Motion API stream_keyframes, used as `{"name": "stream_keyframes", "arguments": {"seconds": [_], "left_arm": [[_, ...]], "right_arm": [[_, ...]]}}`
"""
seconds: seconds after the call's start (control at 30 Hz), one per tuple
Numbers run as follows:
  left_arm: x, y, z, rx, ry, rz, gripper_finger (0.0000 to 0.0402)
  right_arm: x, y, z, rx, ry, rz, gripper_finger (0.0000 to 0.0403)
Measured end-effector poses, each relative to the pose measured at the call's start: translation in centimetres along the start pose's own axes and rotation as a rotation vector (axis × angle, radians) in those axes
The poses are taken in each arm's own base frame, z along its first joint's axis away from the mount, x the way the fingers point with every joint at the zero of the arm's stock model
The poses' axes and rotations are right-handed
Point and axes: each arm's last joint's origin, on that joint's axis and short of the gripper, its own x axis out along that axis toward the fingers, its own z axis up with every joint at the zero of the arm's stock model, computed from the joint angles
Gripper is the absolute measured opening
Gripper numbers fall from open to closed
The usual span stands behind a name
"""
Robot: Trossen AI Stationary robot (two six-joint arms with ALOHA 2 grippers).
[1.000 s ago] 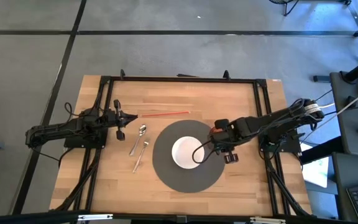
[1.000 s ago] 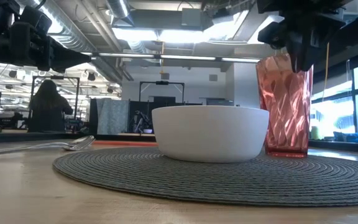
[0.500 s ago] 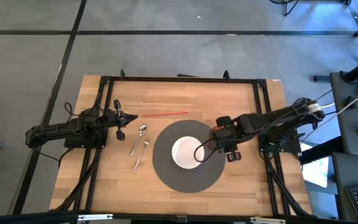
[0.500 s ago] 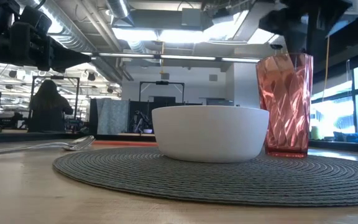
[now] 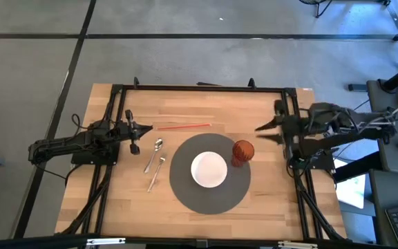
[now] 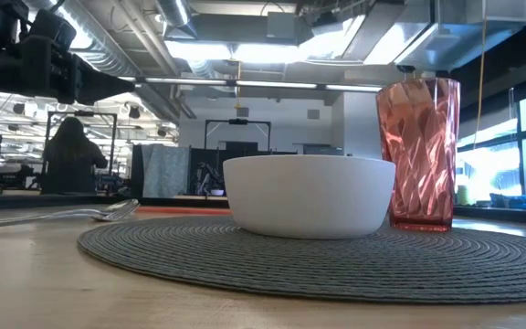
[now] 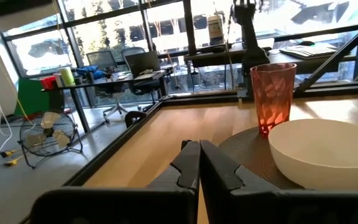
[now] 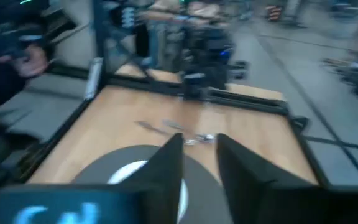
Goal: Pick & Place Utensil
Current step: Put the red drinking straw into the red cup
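A silver spoon (image 5: 156, 149) and a fork (image 5: 157, 171) lie flat on the wood left of a round grey mat (image 5: 185, 190); the low view shows them as a thin silver line (image 6: 89, 215). A white bowl (image 5: 209, 169) and a red faceted cup (image 5: 242, 152) stand upright on the mat. My left gripper (image 5: 142, 130) is shut and hovers just left of the spoon, touching nothing. My right gripper (image 5: 260, 132) is open, off the mat near the table's right edge, right of the cup. In the left wrist view the shut fingers (image 7: 199, 144) point toward cup (image 7: 272, 96) and bowl (image 7: 325, 152).
A thin red straw (image 5: 183, 126) lies on the wood beyond the spoon, toward the far edge. A black frame (image 5: 199, 88) runs around the table. Bare wood shows near the near edge (image 5: 137, 214). A person (image 6: 69, 151) sits in the room behind.
My right gripper has risen from just above the red cup and drawn back toward the table's right edge, leaving the low view. The cup has stayed upright on the mat.
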Motion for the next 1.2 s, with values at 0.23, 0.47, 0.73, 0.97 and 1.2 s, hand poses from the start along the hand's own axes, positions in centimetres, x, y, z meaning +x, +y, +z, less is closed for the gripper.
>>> {"name": "stream_keyframes", "arguments": {"seconds": [0.23, 0.47, 0.73, 0.97, 1.2], "left_arm": [[0.0, 0.0, 0.0, 0.000, 0.000, 0.002, 0.0003], [0.0, 0.0, 0.0, 0.000, 0.000, 0.002, 0.0002], [0.0, 0.0, 0.0, -0.003, 0.000, 0.001, 0.0001], [0.0, 0.0, 0.0, -0.019, 0.000, 0.001, 0.0001], [0.1, 0.0, -0.1, -0.024, 0.018, -0.002, 0.0004]], "right_arm": [[0.3, -0.2, -6.0, 0.098, -0.187, 0.016, 0.0011], [1.2, 0.6, -11.8, 0.092, -0.269, -0.005, 0.0006], [0.1, 1.2, -15.7, 0.063, -0.392, -0.034, 0.0003], [-0.8, 1.3, -16.8, 0.117, -0.417, -0.060, 0.0002], [-0.7, 1.4, -17.5, 0.124, -0.346, -0.046, 0.0003]]}}
